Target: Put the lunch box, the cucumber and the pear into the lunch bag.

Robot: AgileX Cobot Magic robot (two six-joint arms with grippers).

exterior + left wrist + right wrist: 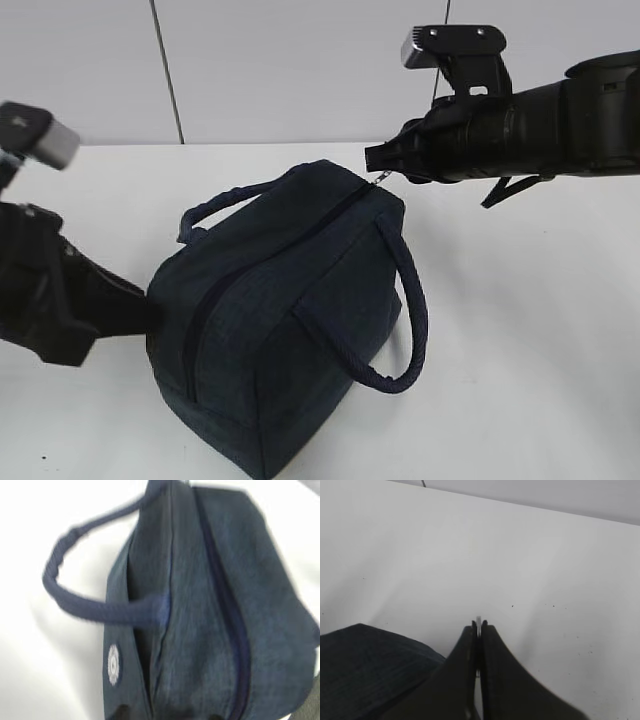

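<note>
The dark navy lunch bag point(290, 320) stands in the middle of the white table with its zipper line closed along the top. It fills the left wrist view point(210, 605). My right gripper point(372, 160) is shut on the metal zipper pull point(384, 177) at the bag's far end; the pull shows as a thin silver sliver between the fingertips point(478, 619). My left gripper point(150, 318) is at the bag's near left end, with its dark fingertips point(121, 713) showing on the fabric. The lunch box, the cucumber and the pear are out of view.
Two loop handles hang off the bag, one to the right front point(410, 300) and one at the back left point(215, 205). A white round logo point(113, 664) marks the bag's side. White table point(530, 330) surrounds the bag; a wall stands behind.
</note>
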